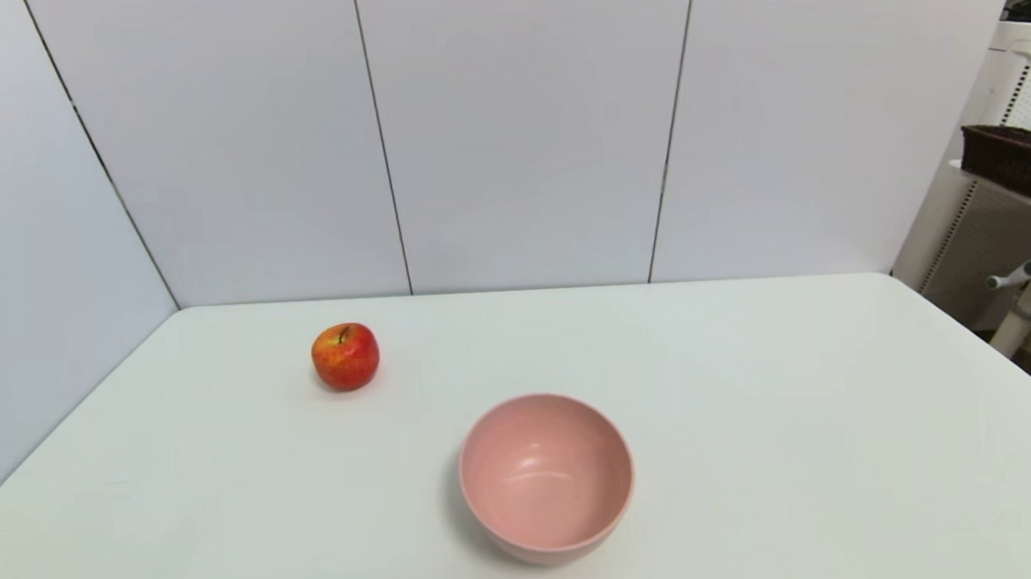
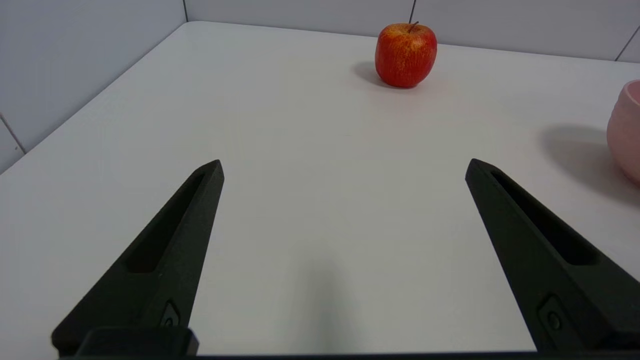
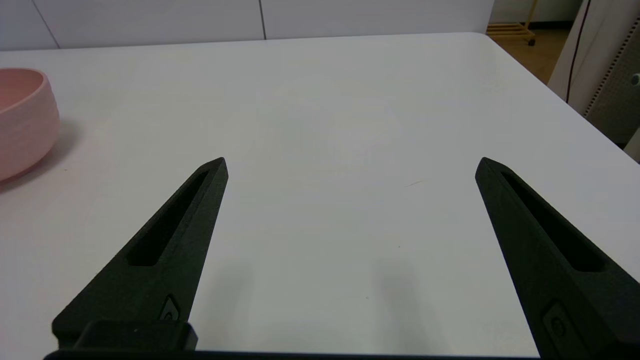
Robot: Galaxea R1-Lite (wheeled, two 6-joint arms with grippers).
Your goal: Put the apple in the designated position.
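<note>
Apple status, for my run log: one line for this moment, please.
round red apple: untouched on white table, upright | left gripper: open, short of apple | right gripper: open, idle

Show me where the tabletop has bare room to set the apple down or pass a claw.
Bare room: the right half of the table, from the pink bowl to the right edge; the near-left stretch between the apple and the front edge; the strip behind the bowl to the wall. Nowhere is crowded; apple and bowl stand apart. The left claw and right claw are open.
</note>
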